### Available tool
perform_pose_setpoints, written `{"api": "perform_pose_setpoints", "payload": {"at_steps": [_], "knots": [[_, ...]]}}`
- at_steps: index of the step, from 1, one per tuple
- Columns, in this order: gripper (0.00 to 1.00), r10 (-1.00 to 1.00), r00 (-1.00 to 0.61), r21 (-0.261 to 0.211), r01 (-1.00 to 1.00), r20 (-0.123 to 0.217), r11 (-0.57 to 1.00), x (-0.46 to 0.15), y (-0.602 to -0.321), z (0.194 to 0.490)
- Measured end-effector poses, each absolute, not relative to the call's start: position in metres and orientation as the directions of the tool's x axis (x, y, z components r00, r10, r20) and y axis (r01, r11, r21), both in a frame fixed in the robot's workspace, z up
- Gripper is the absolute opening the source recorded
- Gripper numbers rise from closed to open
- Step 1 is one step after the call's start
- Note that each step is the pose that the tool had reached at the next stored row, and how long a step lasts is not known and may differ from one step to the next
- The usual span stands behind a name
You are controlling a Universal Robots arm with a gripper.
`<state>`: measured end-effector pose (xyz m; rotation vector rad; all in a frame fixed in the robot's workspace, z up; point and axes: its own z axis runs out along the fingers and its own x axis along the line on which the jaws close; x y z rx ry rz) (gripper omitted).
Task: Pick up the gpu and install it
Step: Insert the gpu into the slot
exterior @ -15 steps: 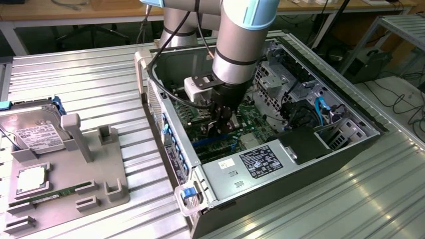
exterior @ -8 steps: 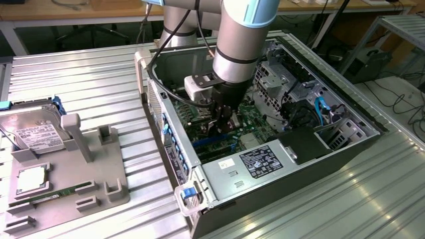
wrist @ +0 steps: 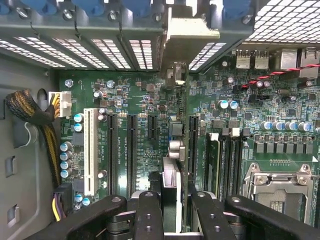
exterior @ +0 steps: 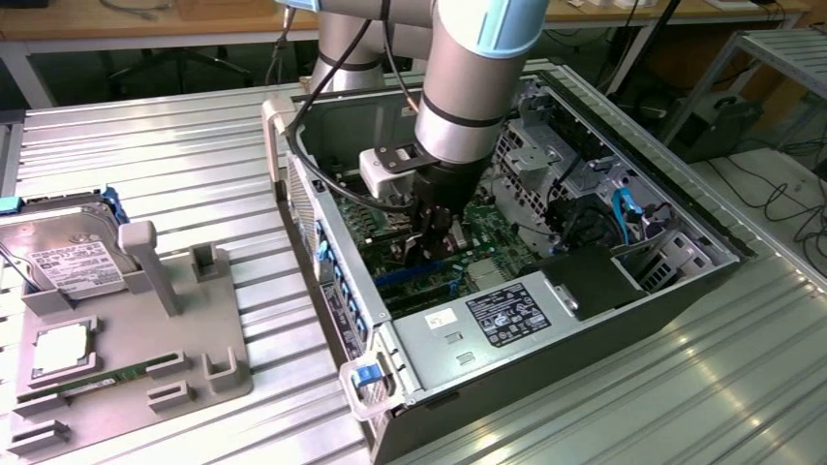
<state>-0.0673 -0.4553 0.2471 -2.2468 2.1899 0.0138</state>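
Note:
The gpu (wrist: 170, 176) is seen edge-on in the wrist view, a thin card running from between my fingers toward the case's rear wall. Its silver bracket (wrist: 186, 37) stands at the rear slot openings. My gripper (wrist: 176, 202) is shut on the card, one black finger (wrist: 149, 210) on each side. The card hangs over the green motherboard (wrist: 135, 95), between two black expansion slots (wrist: 131, 150). In the exterior view my gripper (exterior: 427, 244) reaches down inside the open computer case (exterior: 329, 242), just above the motherboard (exterior: 489, 228); the gpu itself is hard to make out there.
A white slot (wrist: 91, 150) and a braided cable bundle (wrist: 30, 112) lie beside the black slots. The CPU socket (wrist: 277, 187) is close by. The power supply (exterior: 485, 325) fills the case's near end. At the exterior view's left, a grey fixture (exterior: 155, 358) holds a hard drive (exterior: 65, 257) and a memory stick (exterior: 110, 380).

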Motion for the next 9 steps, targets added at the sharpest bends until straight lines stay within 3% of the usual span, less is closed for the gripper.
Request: {"api": "perform_pose_setpoints", "payload": {"at_steps": [9], "knots": [[0.28, -1.000, 0.026, 0.003, -1.000, -0.009, -0.026, -0.0693, -0.4557, 0.2469]]}}
